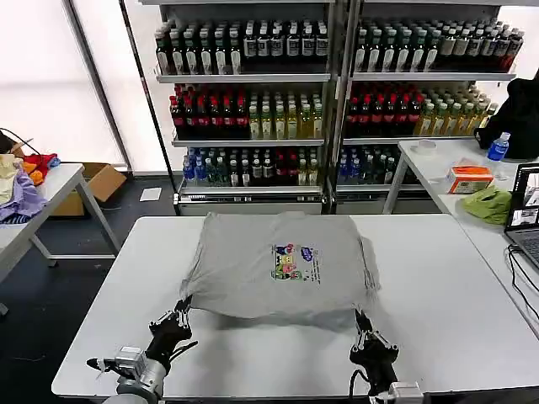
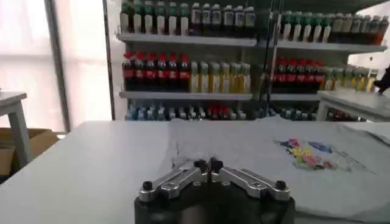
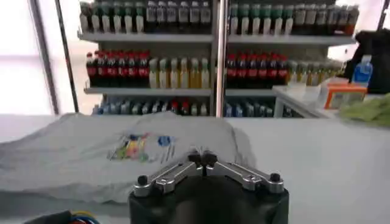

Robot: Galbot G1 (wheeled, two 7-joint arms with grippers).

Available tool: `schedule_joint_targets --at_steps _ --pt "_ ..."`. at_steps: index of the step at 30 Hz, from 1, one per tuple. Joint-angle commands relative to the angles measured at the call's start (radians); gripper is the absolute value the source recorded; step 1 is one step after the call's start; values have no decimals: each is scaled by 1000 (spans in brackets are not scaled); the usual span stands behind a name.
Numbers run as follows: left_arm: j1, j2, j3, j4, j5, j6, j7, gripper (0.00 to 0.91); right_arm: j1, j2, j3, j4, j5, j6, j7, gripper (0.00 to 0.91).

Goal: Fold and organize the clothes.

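Grippers are raised a little above the table, in from its near edge, one under each bottom corner of the shirt (image 1: 253, 269). The left gripper (image 1: 181, 313) has its fingers pressed together, tips just at the shirt's near left corner; the left wrist view shows the tips meeting, with cloth right ahead. The right gripper (image 1: 364, 324) is likewise closed, tips at the near right corner. Both pinch fabric. The grey shirt lies spread across the table's middle toward the far edge, print (image 1: 293, 261) facing up, its near hem slightly rumpled.
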Motion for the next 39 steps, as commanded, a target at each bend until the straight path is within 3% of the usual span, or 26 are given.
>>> schedule_joint_targets --at_steps 1,22,32,39 --pt "-144 6 9 94 -32 -5 -20 0 200 0 19 -80 9 12 -13 0" --pt "-469 1 93 448 -68 1 -49 0 608 -39 -47 -430 129 -66 -59 0" --pt "-522 18 142 524 -62 37 -48 0 642 -24 -66 -555 129 -92 -105 0" --pt "-543 28 164 546 -36 43 -30 0 632 8 -77 -599 121 -87 -95 0"
